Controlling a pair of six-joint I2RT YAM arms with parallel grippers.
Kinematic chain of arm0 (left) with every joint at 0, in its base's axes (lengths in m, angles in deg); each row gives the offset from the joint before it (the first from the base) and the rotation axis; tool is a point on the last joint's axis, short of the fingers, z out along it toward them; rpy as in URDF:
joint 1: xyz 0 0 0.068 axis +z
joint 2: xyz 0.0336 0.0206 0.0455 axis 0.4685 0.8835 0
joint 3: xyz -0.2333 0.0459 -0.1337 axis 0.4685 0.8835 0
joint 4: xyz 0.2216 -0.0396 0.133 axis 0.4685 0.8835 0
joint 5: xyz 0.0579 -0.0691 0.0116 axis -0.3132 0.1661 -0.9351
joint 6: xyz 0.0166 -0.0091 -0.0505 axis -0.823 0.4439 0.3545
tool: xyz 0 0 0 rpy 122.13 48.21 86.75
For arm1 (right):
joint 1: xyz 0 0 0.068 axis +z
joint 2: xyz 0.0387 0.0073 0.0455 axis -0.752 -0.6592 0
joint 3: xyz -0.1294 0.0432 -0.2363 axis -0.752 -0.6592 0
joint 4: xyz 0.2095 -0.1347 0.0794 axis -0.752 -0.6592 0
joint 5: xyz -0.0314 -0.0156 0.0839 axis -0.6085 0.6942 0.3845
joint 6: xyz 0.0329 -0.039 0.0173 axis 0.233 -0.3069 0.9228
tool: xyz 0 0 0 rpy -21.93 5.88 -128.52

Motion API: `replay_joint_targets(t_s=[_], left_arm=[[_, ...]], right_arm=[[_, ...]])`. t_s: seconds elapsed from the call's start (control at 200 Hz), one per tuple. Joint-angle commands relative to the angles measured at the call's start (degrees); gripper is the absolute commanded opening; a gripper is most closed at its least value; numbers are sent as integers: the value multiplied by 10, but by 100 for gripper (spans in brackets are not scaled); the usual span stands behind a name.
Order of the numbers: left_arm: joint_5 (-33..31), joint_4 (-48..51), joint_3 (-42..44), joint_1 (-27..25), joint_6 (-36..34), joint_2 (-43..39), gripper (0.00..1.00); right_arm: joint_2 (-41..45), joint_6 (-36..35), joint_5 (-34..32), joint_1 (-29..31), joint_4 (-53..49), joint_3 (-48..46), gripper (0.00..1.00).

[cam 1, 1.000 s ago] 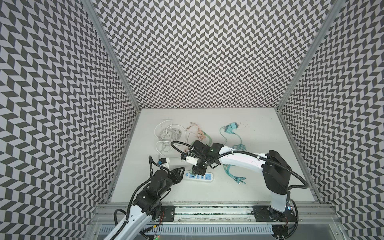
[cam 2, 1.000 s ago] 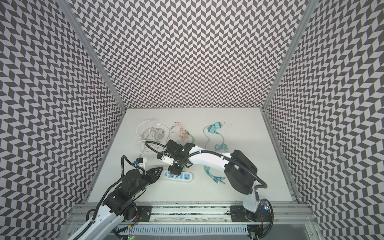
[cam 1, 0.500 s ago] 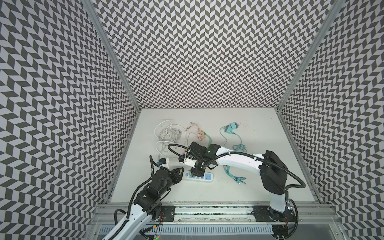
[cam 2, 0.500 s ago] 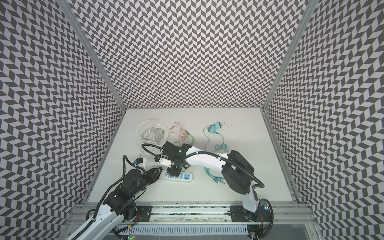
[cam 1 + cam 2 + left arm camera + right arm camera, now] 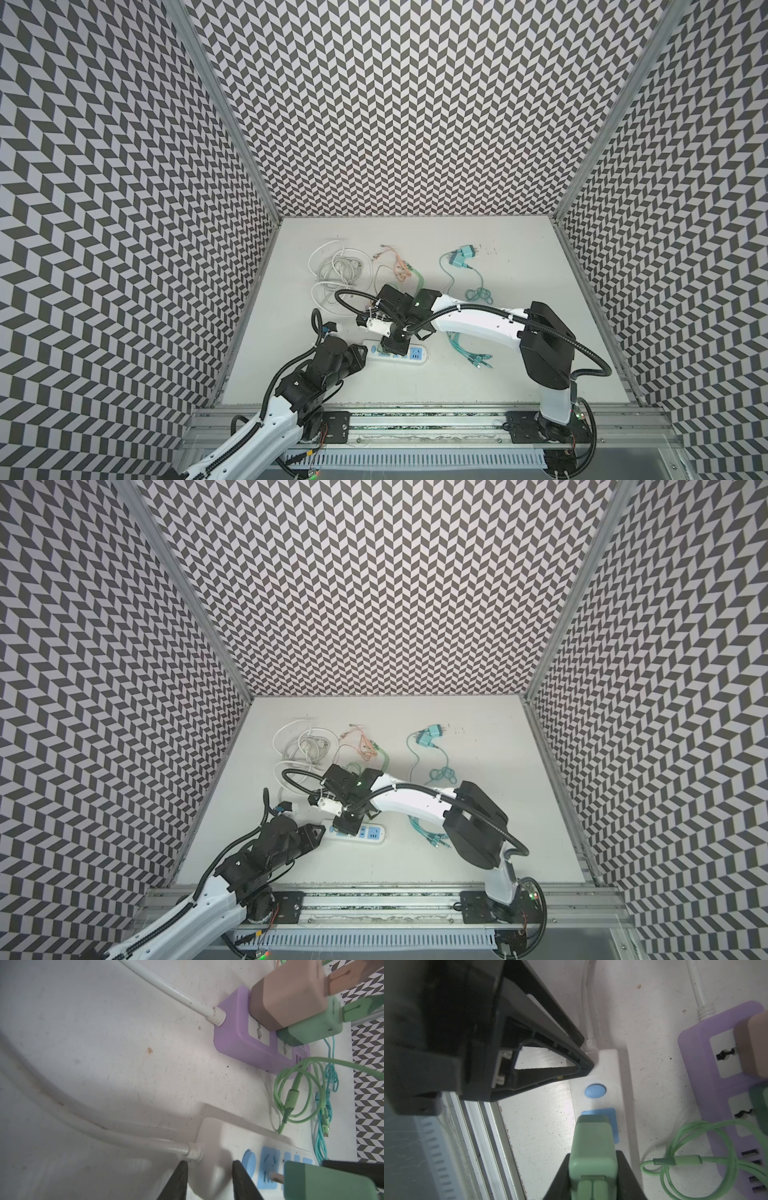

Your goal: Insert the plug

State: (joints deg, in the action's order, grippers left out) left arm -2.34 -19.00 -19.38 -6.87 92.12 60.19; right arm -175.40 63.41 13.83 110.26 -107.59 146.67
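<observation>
**A:** While the left arm reaches in low from the near-left corner, its pincer (image 5: 207, 1164) sits at the cord end of the white strip (image 5: 220, 1136) on the table (image 5: 519, 386).

**B:** How wide is it?

**A:** The fingers (image 5: 176, 1182) are a little apart, with white casing showing between them. Squeezing or only resting there, I can't tell.

**B:** And moving right along the strip?

**A:** Blue button (image 5: 595, 1091), then a blue socket (image 5: 613, 1122), and there's the green plug (image 5: 591, 1142) right over it, clamped tight in the right pincer (image 5: 592, 1157)!

**B:** Seated?

**A:** Not flush! From the left wrist, a metal prong (image 5: 276, 1178) shows between plug and socket face.

**B:** Further right?

**A:** The purple strip (image 5: 249, 1049) lies just beside, with a tan block (image 5: 291, 995) and a green block (image 5: 311, 1028) plugged in, and a green cable (image 5: 695, 1147) looped across its end. Then come the teal cables (image 5: 463, 349), and a teal charger (image 5: 461, 257) well back.
</observation>
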Motion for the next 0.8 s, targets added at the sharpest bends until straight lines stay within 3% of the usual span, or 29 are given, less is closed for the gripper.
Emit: replay_joint_targets(t_s=[0.0,0.446,0.796], left_arm=[[-15,43,-12,-9,12,3,38],[-1,49,-87,-18,11,131,37],[16,36,-94,-18,-6,133,35]], right_arm=[[5,-19,3,5,-10,-15,14],[19,-24,-23,5,-12,-29,14],[6,-20,-37,5,-11,-19,15]])
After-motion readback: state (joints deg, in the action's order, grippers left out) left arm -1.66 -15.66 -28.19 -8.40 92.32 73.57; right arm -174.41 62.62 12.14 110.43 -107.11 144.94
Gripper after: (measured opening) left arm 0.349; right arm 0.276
